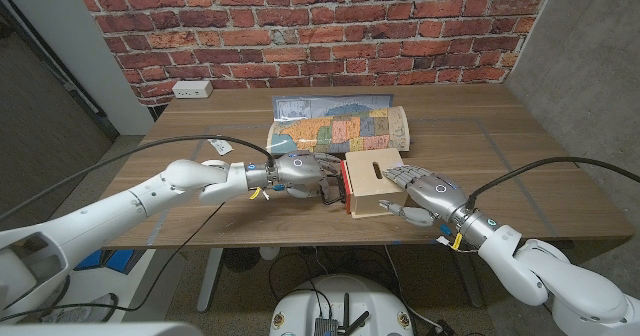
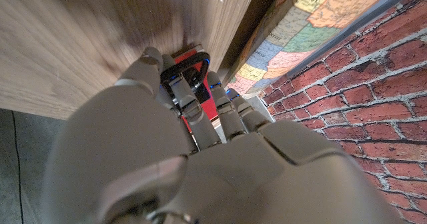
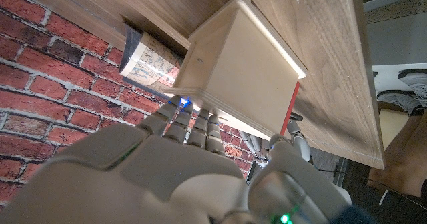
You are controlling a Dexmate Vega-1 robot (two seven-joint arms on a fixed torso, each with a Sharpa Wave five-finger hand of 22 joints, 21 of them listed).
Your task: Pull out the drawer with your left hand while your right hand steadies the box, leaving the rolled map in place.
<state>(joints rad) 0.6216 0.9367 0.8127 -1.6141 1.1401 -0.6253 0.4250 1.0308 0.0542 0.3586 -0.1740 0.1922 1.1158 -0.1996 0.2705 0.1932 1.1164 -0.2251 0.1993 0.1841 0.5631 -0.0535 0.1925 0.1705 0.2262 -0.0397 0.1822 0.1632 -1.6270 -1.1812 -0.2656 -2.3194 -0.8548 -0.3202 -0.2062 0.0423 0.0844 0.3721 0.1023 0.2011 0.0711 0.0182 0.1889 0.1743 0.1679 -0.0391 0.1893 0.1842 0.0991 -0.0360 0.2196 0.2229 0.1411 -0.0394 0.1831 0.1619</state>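
While the head view shows your left hand at the box's red drawer, its wrist view shows fingers hooked through the black handle. Your right hand rests spread on the box. One box, one map just behind.

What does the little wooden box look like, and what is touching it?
The box is small, of pale plain wood, with a slot cut in its top and a red drawer front on the side facing the left hand. It sits on the wooden table, just in front of the map. The right hand rests against its other side, fingers over the top. The left hand's fingers reach the black handle on the red front.
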